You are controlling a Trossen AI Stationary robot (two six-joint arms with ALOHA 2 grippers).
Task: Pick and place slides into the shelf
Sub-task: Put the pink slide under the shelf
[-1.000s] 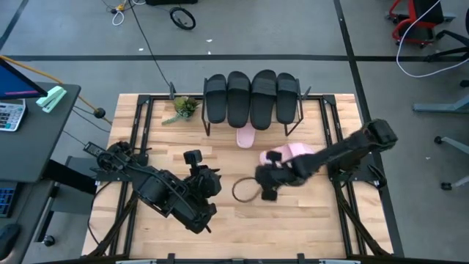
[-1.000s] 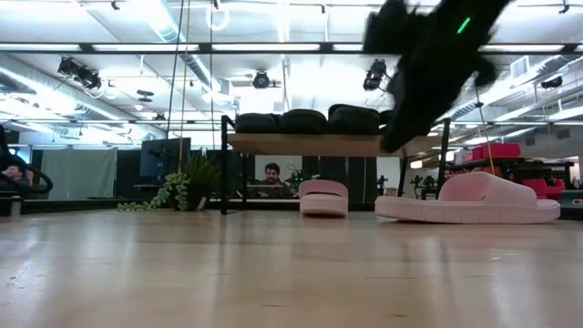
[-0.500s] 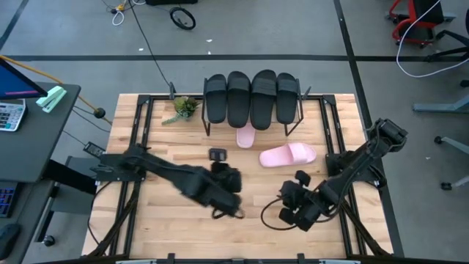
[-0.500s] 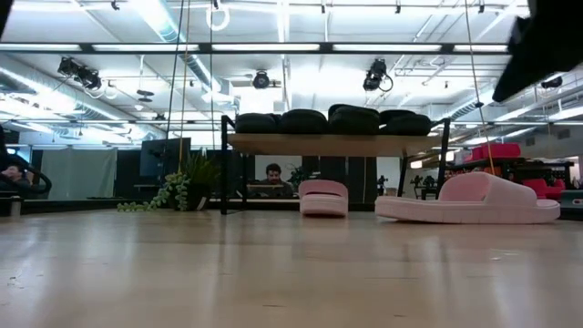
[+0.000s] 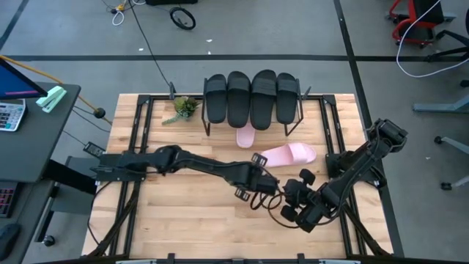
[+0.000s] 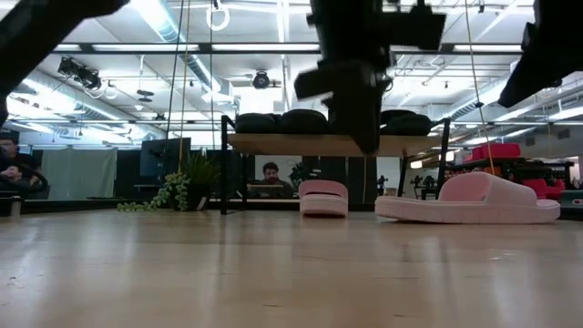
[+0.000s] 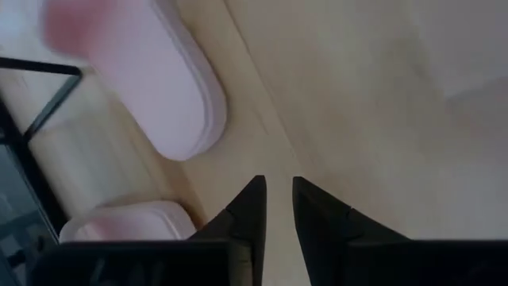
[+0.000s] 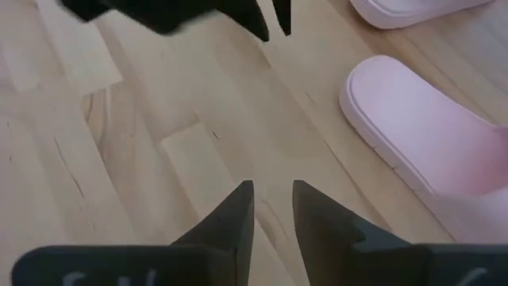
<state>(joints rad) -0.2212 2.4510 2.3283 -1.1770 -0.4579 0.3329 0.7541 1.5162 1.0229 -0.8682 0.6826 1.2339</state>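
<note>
Across the wooden surface (image 5: 183, 213) we see four black slides (image 5: 251, 97) on the shelf (image 6: 310, 144) at the far edge, one pink slide (image 5: 246, 136) beneath it and another (image 5: 289, 155) lying just right. Our left gripper (image 5: 258, 182) reaches near that slide, fingers (image 7: 248, 208) narrow and empty. Our right gripper (image 5: 292, 199) waits nearer, fingers (image 8: 234, 210) also narrow.

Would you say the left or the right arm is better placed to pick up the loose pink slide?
Probably left: the left gripper hangs beside the pink slide, empty, while the right gripper sits farther off.
</note>
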